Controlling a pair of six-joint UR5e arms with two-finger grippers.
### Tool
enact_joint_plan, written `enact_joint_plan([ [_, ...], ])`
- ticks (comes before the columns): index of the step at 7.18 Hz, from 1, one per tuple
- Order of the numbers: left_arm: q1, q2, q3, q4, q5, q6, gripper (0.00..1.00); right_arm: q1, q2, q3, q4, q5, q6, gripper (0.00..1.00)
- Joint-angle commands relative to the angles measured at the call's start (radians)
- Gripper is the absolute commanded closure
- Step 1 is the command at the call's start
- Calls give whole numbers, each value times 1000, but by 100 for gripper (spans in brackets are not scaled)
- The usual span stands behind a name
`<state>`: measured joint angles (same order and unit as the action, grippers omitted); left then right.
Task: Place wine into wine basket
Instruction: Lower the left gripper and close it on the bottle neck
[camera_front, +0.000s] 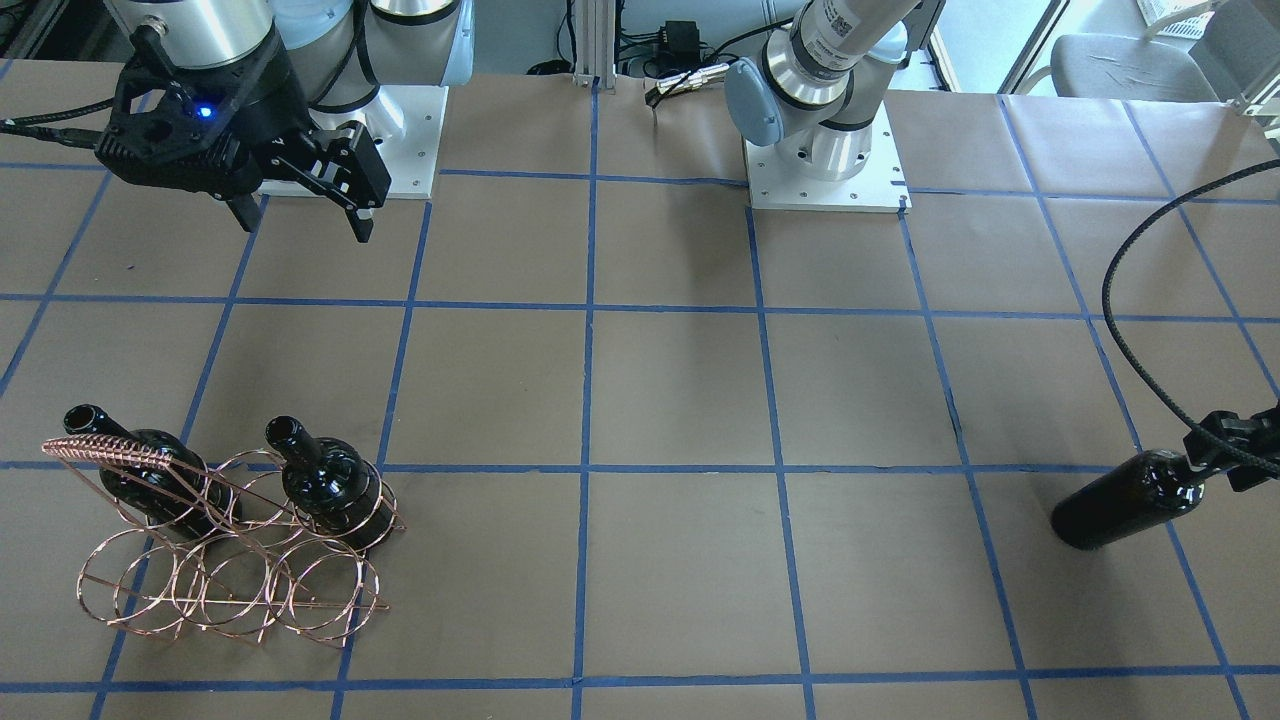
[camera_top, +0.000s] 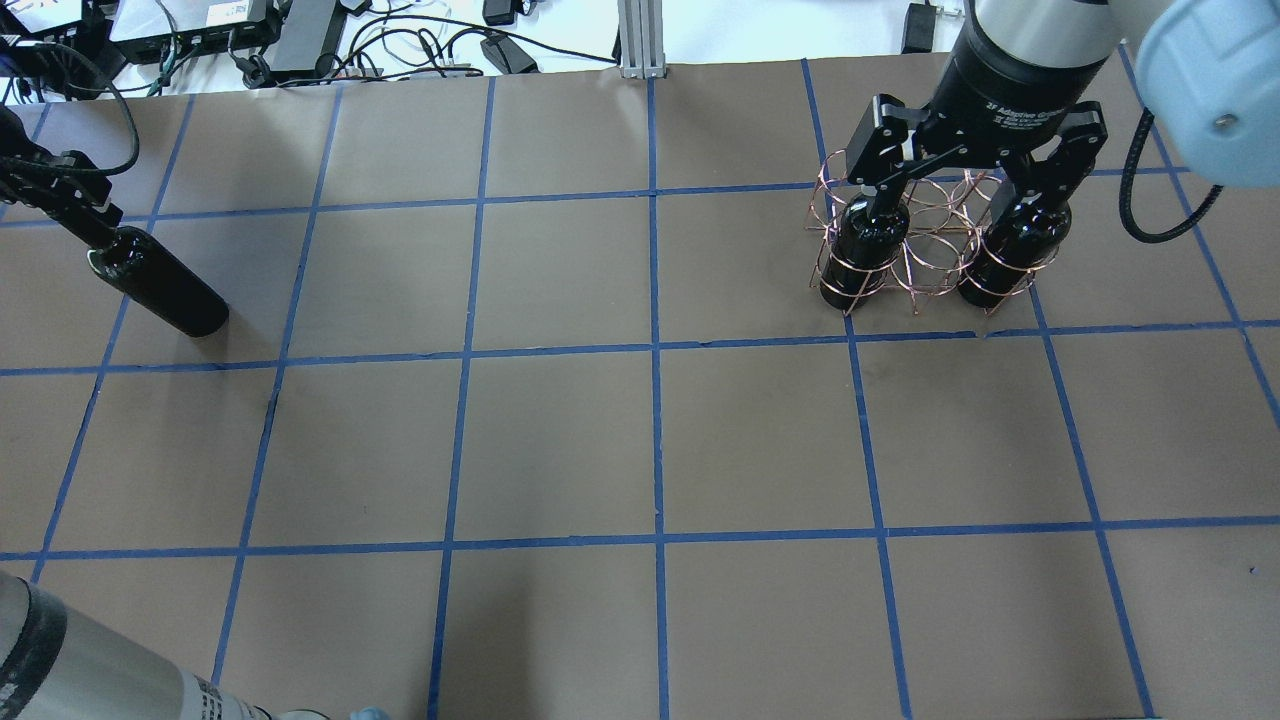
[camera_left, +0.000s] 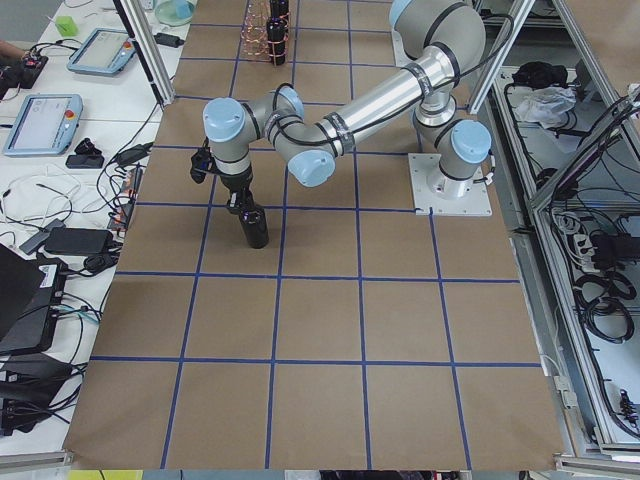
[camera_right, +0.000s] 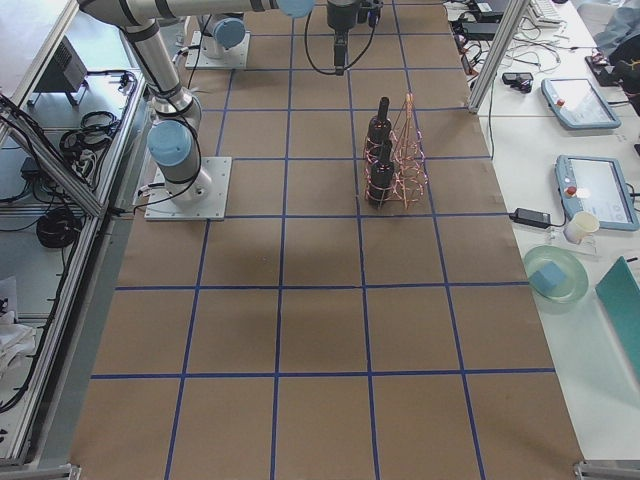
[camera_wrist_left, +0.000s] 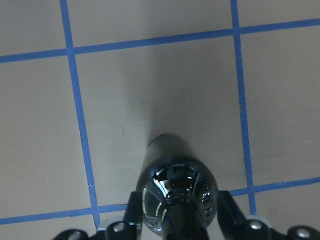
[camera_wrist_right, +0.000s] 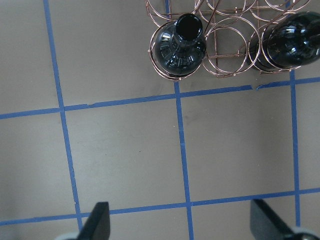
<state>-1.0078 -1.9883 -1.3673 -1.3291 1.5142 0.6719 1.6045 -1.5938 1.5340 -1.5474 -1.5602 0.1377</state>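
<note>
My left gripper (camera_front: 1225, 448) is closing on the neck of a black wine bottle (camera_front: 1125, 500), upright with its base at or just above the table; it also shows in the overhead view (camera_top: 165, 290) and the left wrist view (camera_wrist_left: 177, 170). The copper wire wine basket (camera_front: 230, 560) stands across the table and holds two more black bottles (camera_front: 325, 480) (camera_front: 150, 475) in its outer rings. My right gripper (camera_top: 958, 205) hangs open and empty above the basket (camera_top: 925, 240). The right wrist view shows the basket (camera_wrist_right: 225, 30) and both bottles from above.
The table is brown paper with blue tape lines (camera_top: 655, 345). The arm bases (camera_front: 825, 165) stand at the robot's edge. A black cable (camera_front: 1110, 300) loops near the left gripper. Cables and devices (camera_top: 300, 30) lie beyond the far edge. Side benches hold tablets (camera_right: 575, 100).
</note>
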Motion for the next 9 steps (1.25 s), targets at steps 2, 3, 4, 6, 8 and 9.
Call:
enact_joint_plan([
  [2,0,0,-4,-12,8,2,85,0,0,0,0,0,-1,0],
  [3,0,0,-6,-22,14,11,100,0,0,0,0,0,-1,0],
  [4,0,2,-6,-25,12,11,100,0,0,0,0,0,-1,0],
  [6,0,12,-4,-27,8,11,100,0,2,0,0,0,-1,0],
  [8,-5,29,-3,-45,3,3,100,-2,2,0,0,0,-3,0],
  [9,-18,43,-3,-54,4,-1,100,-2,2,0,0,0,-3,0],
])
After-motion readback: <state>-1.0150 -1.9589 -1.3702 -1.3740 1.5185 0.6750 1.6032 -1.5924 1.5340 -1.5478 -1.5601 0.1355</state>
